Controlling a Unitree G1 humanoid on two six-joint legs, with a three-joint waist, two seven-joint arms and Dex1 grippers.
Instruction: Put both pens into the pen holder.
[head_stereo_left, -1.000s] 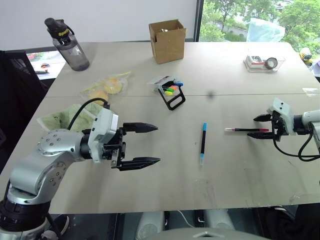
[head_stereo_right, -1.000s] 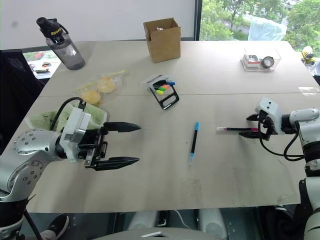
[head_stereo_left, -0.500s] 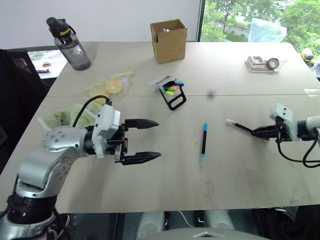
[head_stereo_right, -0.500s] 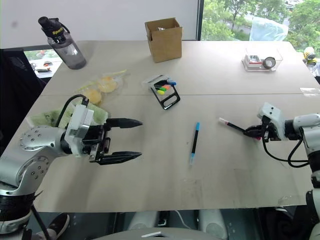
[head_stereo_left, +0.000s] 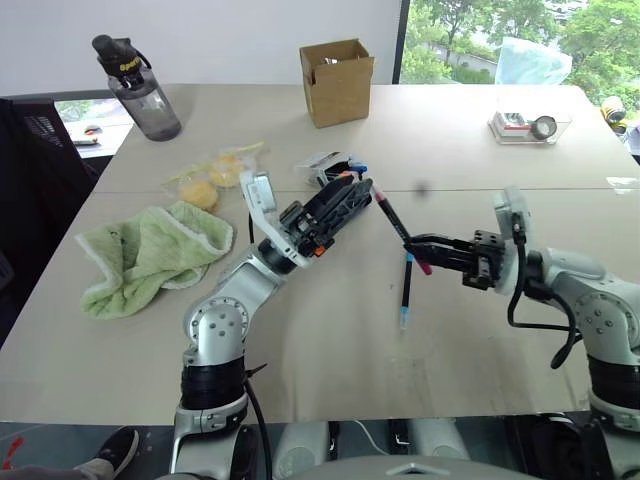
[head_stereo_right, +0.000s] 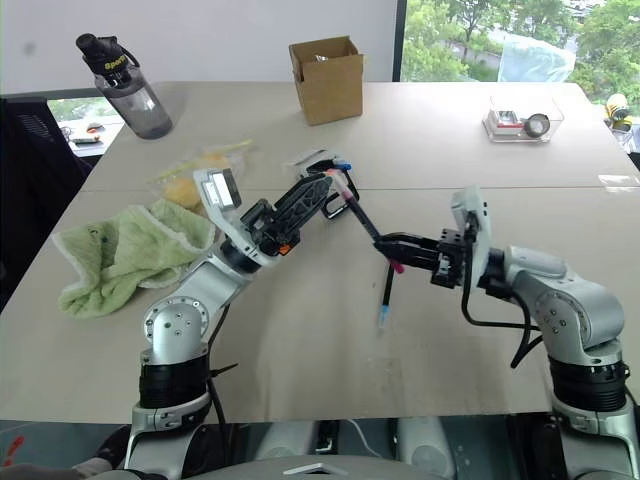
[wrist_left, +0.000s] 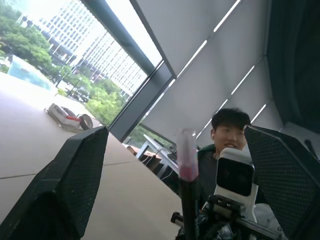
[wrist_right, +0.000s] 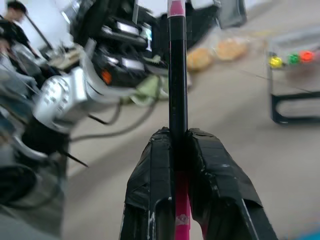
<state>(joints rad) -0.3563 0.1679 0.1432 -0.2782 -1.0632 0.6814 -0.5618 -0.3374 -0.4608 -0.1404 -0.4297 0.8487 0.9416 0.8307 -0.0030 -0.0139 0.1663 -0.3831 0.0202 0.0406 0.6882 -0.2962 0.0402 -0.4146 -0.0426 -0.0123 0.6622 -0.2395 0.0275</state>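
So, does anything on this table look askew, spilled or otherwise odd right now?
Nothing spilled or damaged. The small black open-frame pen holder lies tipped on its side, markers pointing sideways. The black pen with the blue cap lies loose on the grey table, while the right gripper holds the pink-ended pen in mid-air between the left gripper fingers.

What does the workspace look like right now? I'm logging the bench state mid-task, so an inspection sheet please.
Surface: pale table, seam across the middle.
Job's things: pink-ended pen clamped in the right gripper, off the table; blue-capped pen lying flat; pen holder behind the left gripper.
Clutter: green cloth, yellow items in plastic, cardboard box, water bottle, clear tray.
Grippers: left gripper open, its fingers either side of the pen's tip; right shut on the pen.
Cables: black cable looping at the right wrist.
Surroundings: window with trees; a person in the left wrist view.
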